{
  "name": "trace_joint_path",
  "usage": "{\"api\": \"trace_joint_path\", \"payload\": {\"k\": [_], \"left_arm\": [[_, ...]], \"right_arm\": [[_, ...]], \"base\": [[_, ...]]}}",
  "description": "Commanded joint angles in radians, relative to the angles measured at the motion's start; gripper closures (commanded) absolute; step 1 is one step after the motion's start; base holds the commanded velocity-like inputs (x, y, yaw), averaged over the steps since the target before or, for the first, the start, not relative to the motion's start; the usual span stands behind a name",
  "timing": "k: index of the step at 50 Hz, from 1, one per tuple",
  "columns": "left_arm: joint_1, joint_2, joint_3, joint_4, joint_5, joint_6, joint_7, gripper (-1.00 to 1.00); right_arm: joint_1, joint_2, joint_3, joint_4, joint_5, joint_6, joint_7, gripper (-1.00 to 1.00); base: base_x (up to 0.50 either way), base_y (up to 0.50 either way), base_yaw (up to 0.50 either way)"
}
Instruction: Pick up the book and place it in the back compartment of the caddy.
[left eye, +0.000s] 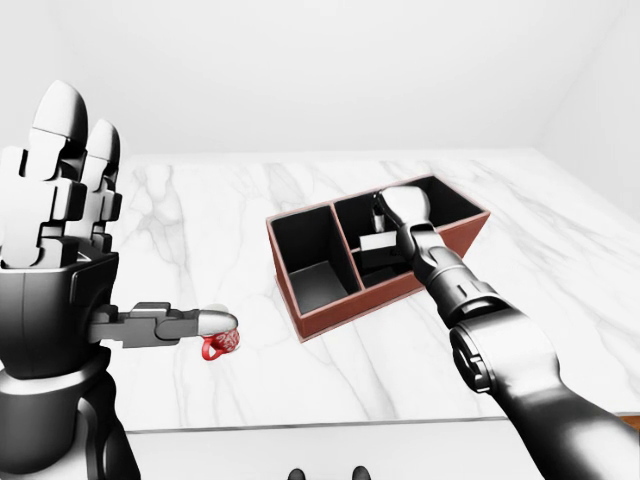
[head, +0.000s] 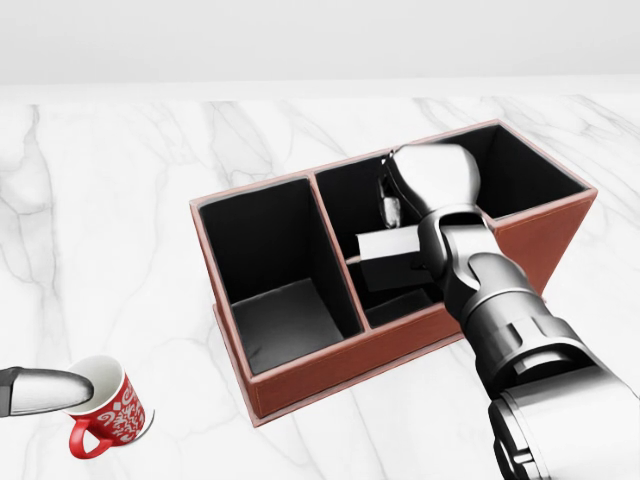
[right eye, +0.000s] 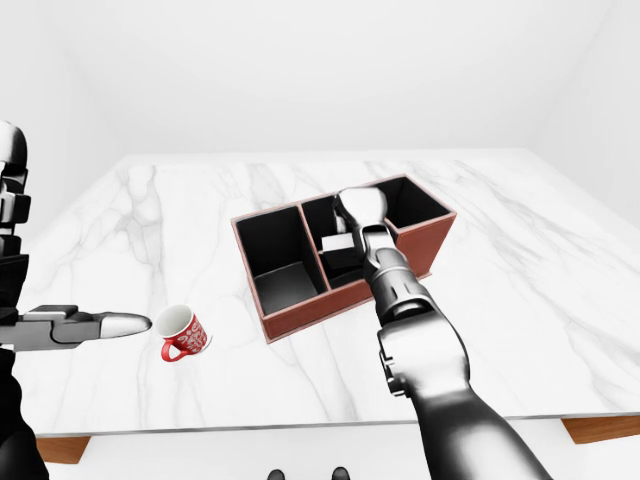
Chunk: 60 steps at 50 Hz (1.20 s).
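Currently right hand grips book inside caddy middle compartment; left hand open, raised near red mug.

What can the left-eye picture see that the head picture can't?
Only the left-eye view shows the whole left robot hand, raised with fingers straight, plus the table's near edge and the room's walls.

Only the head view shows the caddy's insides up close: the black book tilted in the middle compartment and the red mug's white pattern.

Both show the brown caddy, the mug, the marble table and the right robot hand reaching into the caddy.
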Motion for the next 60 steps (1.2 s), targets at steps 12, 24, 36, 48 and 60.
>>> {"api": "trace_joint_path", "payload": {"k": [12, 24, 36, 48, 60], "left_arm": [[-0.004, 0.002, -0.003, -0.008, -0.002, 0.000, -0.002, -0.95], [0.000, -0.001, -0.005, 0.000, 0.001, 0.000, -0.002, -0.95], [-0.001, -0.002, -0.007, 0.001, 0.002, 0.000, -0.002, -0.95], [0.000, -0.005, -0.016, 0.003, 0.007, 0.000, -0.001, -0.95], [-0.005, -0.004, -0.024, -0.006, 0.010, 0.000, -0.001, -0.95]], "right_arm": [[0.028, 0.024, 0.010, 0.012, -0.007, 0.000, -0.067, -1.00], [0.028, 0.022, 0.009, 0.008, -0.004, 0.000, -0.071, -1.00], [0.027, 0.015, -0.011, -0.008, 0.039, 0.000, -0.052, -1.00], [0.039, 0.015, -0.062, -0.106, 0.289, 0.000, 0.103, -1.00], [0.120, 0.023, -0.114, -0.445, 0.591, 0.000, 0.346, -1.00]], "base": [[0.00, 0.00, 0.00], [0.00, 0.00, 0.00], [0.00, 0.00, 0.00], [0.00, 0.00, 0.00], [0.00, 0.00, 0.00]]}}
